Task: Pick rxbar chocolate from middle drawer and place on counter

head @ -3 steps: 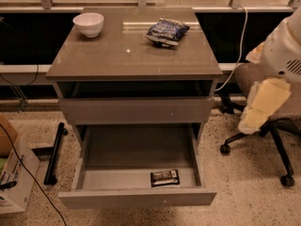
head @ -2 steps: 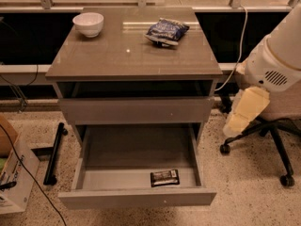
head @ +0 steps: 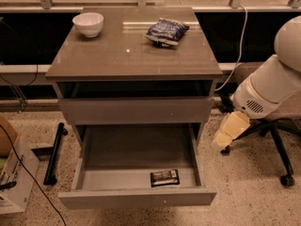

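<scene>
— Where is the bar?

— The bar [head: 164, 177] lies flat on the floor of the drawer [head: 136, 197], just behind the front wall and right of the middle. Its long side runs along the front, and nothing touches it from above.

— And the drawer itself?

— It is the lowest one and it is pulled well out, with the grey inside in plain view. The upper drawer [head: 136, 111] above it sits closed, and a dark slot shows between that and the desk [head: 117, 60].

— What is on the desk?

— A white bowl [head: 88, 23] sits at the back left. A crinkly blue-white bag [head: 166, 31] lies toward the back, right of the middle. The two are well apart.

— Where is the gripper?

— The gripper [head: 222, 138] hangs right of the cabinet, outside the drawer and near its right wall but apart from it. It is low and angled down and to the left. I can't make out whether it is spread or closed. The white arm [head: 268, 86] runs up from it to the right edge.

— Anything else around?

— A chair [head: 281, 147] stands behind the arm. A cardboard box [head: 14, 182] sits at the far left, and a black rod [head: 54, 152] lies on the speckled floor beside the cabinet.
</scene>
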Tool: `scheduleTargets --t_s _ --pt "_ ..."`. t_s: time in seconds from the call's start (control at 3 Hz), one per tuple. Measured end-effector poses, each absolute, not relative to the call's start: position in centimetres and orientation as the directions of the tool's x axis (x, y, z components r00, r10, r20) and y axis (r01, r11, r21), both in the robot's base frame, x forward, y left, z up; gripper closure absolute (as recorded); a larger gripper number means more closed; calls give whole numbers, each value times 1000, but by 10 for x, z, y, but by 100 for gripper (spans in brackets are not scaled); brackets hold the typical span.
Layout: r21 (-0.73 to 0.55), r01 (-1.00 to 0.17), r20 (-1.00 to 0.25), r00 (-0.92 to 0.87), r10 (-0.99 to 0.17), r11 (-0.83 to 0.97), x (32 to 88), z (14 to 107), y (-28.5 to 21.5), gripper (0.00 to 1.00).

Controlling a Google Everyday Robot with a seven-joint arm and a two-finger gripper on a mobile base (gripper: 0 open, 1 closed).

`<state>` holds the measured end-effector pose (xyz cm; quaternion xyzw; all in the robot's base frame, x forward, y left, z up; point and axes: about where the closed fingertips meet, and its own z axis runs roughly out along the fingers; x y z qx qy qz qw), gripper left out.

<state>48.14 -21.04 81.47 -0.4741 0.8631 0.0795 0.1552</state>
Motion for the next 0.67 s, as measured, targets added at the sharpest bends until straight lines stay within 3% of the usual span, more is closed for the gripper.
scheduleTargets --t_s 0.67 --pt "19 -811 -345 -555 -757 585 498 797 -197 0"
